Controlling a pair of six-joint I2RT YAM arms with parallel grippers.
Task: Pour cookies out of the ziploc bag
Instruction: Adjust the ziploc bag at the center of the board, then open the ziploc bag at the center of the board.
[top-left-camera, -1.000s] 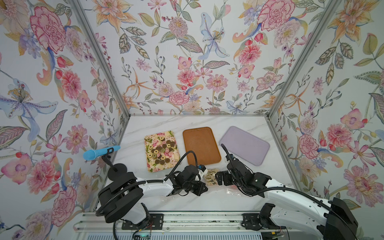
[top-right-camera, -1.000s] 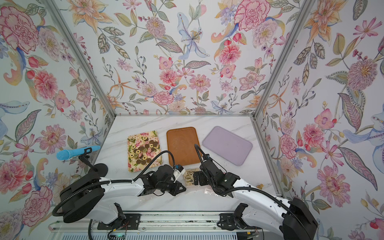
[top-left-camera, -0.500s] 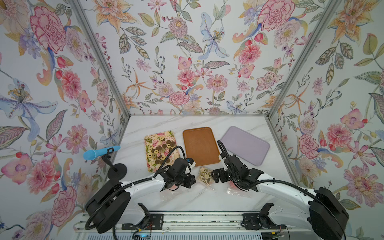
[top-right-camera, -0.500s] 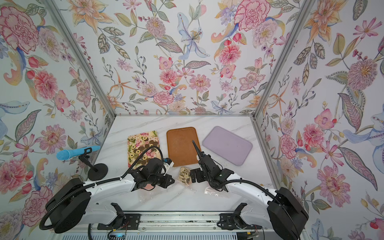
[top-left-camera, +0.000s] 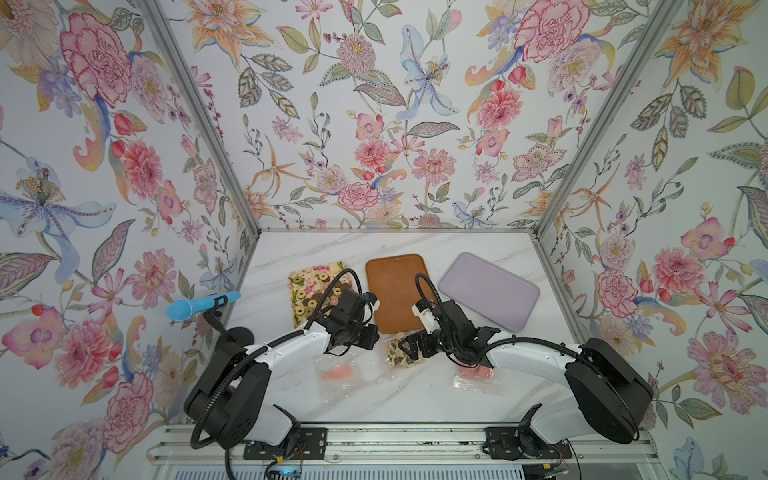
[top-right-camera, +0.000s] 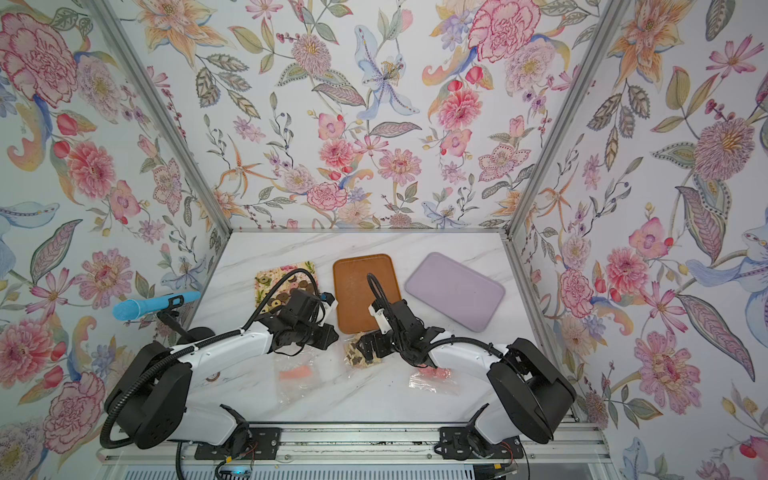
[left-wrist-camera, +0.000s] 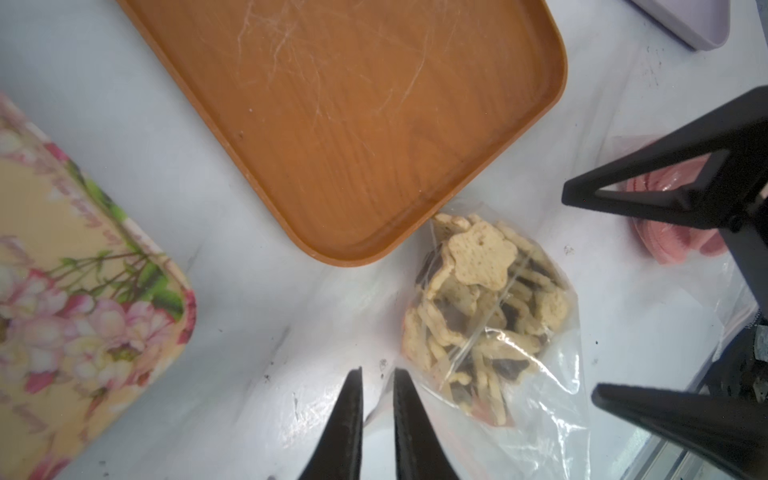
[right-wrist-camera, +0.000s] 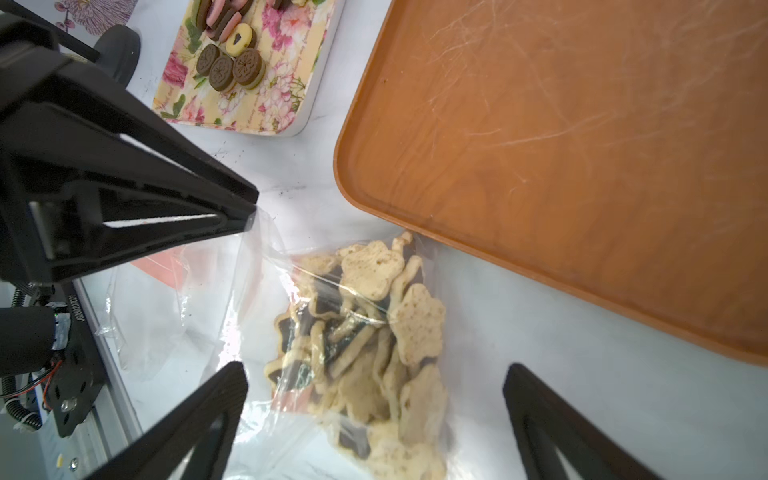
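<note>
A clear ziploc bag (top-left-camera: 401, 353) (top-right-camera: 359, 353) full of beige and dark star cookies (left-wrist-camera: 482, 257) (right-wrist-camera: 415, 328) lies flat on the marble table, just in front of the brown tray (top-left-camera: 395, 286). My left gripper (left-wrist-camera: 377, 370) (top-left-camera: 372, 337) sits at the bag's left edge. Its jaws are a narrow gap apart, with a bit of the bag's film lying between them. My right gripper (right-wrist-camera: 374, 368) (top-left-camera: 409, 347) is wide open, low over the bag from the right, one finger on each side of the cookie pile.
A floral tray (top-left-camera: 301, 276) (right-wrist-camera: 291, 104) with round sandwich cookies (right-wrist-camera: 232, 66) lies left of the brown tray (left-wrist-camera: 353, 124), and a lilac tray (top-left-camera: 488, 291) to its right. Two more clear bags holding pink pieces (top-left-camera: 338, 372) (top-left-camera: 473, 372) lie under the arms. A blue microphone (top-left-camera: 199, 305) stands at the left wall.
The left arm has reached farther from the front rail toward the brown tray. The bag has shifted slightly left. The left jaws, shut before, have parted a little.
</note>
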